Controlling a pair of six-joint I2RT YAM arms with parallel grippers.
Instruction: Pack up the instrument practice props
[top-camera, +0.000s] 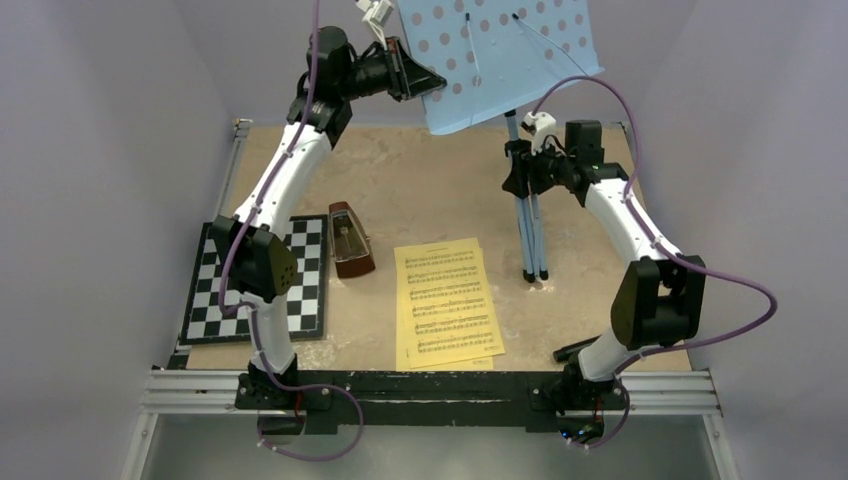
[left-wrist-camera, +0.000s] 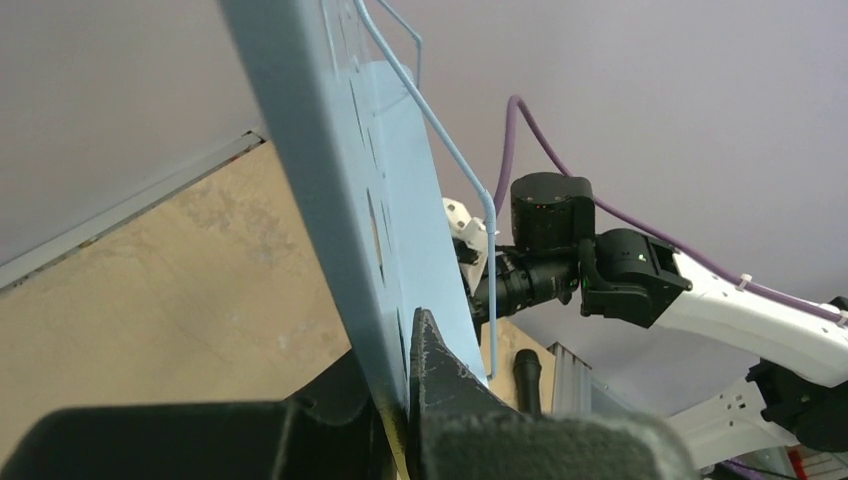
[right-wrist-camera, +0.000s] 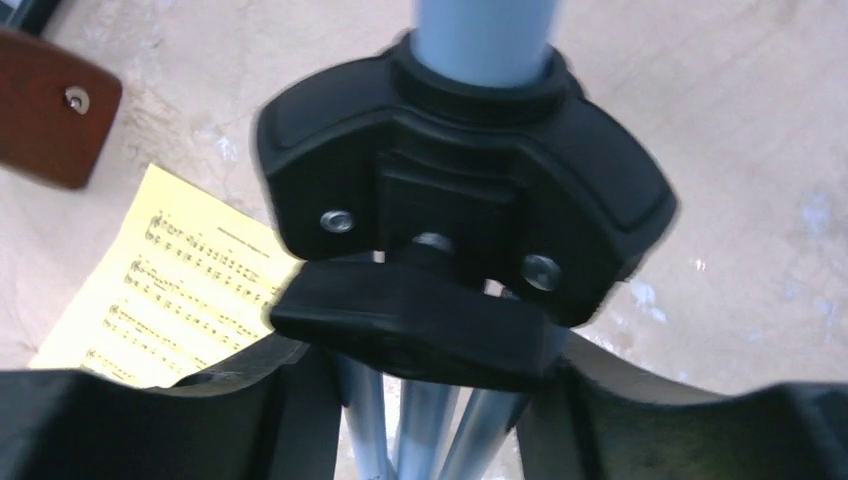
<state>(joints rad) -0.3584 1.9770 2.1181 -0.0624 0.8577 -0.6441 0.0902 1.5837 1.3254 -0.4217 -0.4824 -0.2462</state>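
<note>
The light-blue hole-punched music stand (top-camera: 500, 50) stands at the back right on folded thin legs (top-camera: 530, 240). My left gripper (top-camera: 428, 82) is shut on the left edge of its tilted desk; in the left wrist view the desk (left-wrist-camera: 330, 150) sits pinched between my fingers (left-wrist-camera: 440, 370). My right gripper (top-camera: 520, 172) is shut on the stand's black clamp knob (right-wrist-camera: 420, 320) below the collar (right-wrist-camera: 460, 180), with the legs (right-wrist-camera: 420, 430) between its fingers. The brown pyramid metronome (top-camera: 350, 240) stands left of centre. Yellow music sheets (top-camera: 448, 300) lie stacked at the front centre.
A black-and-white chessboard (top-camera: 255, 285) lies at the front left, partly under my left arm. The metronome (right-wrist-camera: 50, 110) and sheets (right-wrist-camera: 170, 280) also show in the right wrist view. Purple walls enclose the table on three sides.
</note>
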